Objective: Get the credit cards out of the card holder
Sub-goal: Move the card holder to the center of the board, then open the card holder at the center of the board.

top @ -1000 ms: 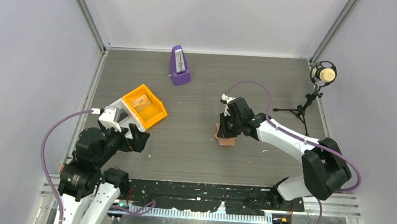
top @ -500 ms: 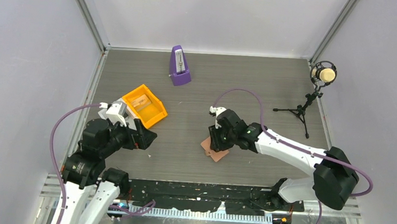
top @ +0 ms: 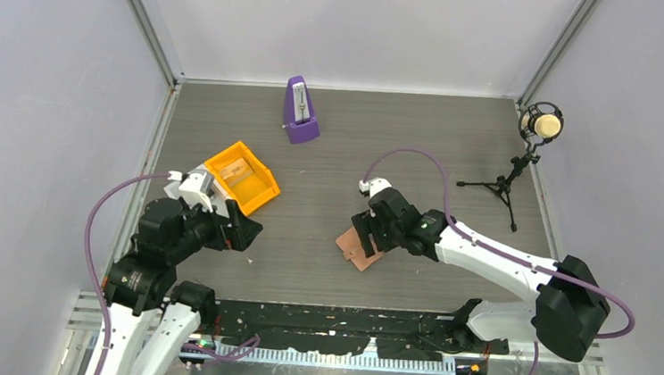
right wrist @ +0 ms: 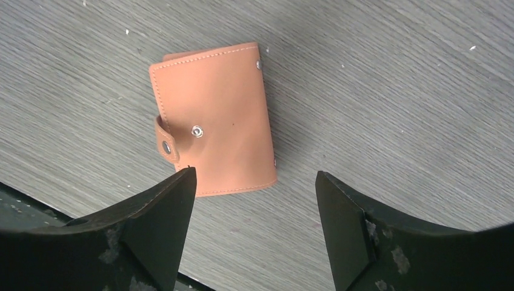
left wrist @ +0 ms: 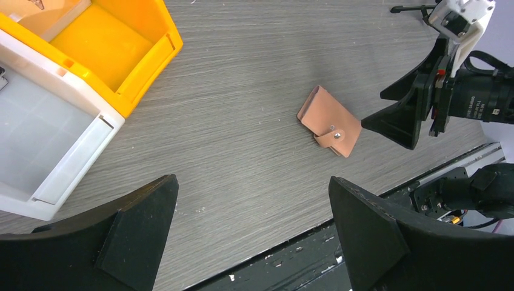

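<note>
The card holder (top: 355,248) is a salmon-tan wallet lying flat and closed on the table, its side tab (right wrist: 166,144) unsnapped. It also shows in the left wrist view as the card holder (left wrist: 328,121) and in the right wrist view as the card holder (right wrist: 215,115). The credit cards are hidden. My right gripper (right wrist: 254,176) hovers open just above its near edge, nothing between the fingers and apart from it; it is the right gripper (top: 364,235) from above. My left gripper (left wrist: 252,179) is wide open and empty, well to the left, seen from above as the left gripper (top: 249,231).
An orange bin (top: 241,178) stands by the left arm, with a white tray (left wrist: 36,139) beside it. A purple metronome (top: 301,112) is at the back. A microphone on a tripod (top: 539,125) stands at the back right. The table's black front edge (left wrist: 376,200) runs close by.
The right gripper carried the card holder left and toward the front, then opened and let it go onto the table. The left arm shifted slightly forward early on.
</note>
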Controlling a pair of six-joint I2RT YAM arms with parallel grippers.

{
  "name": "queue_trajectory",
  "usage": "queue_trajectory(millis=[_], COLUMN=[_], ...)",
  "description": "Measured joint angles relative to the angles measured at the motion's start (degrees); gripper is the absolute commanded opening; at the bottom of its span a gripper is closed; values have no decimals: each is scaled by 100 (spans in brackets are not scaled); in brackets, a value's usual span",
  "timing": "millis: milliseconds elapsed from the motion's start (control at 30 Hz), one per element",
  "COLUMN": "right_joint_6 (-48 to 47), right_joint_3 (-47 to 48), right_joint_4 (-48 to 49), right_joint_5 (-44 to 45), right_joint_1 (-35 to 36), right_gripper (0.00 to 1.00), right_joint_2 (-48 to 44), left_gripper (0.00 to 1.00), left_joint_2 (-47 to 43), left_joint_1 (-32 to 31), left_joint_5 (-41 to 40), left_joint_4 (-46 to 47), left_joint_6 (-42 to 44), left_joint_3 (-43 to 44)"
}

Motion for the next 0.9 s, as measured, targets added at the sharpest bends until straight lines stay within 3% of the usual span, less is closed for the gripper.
queue_trajectory(millis=[433,900], right_joint_6=[-87,-63], right_joint_3=[-315,-229], right_joint_4=[463,538], right_joint_5=[238,1123], right_joint_1=[688,1606], right_gripper=[76,72], right_joint_2=[216,1056], left_gripper=[99,99], left_joint_2=[-199,-356], left_joint_1=[0,0], left_joint_5=[-122,-286], left_joint_4=[-2,-2], left_joint_6=[4,28], left_joint_3=[-35,-87])
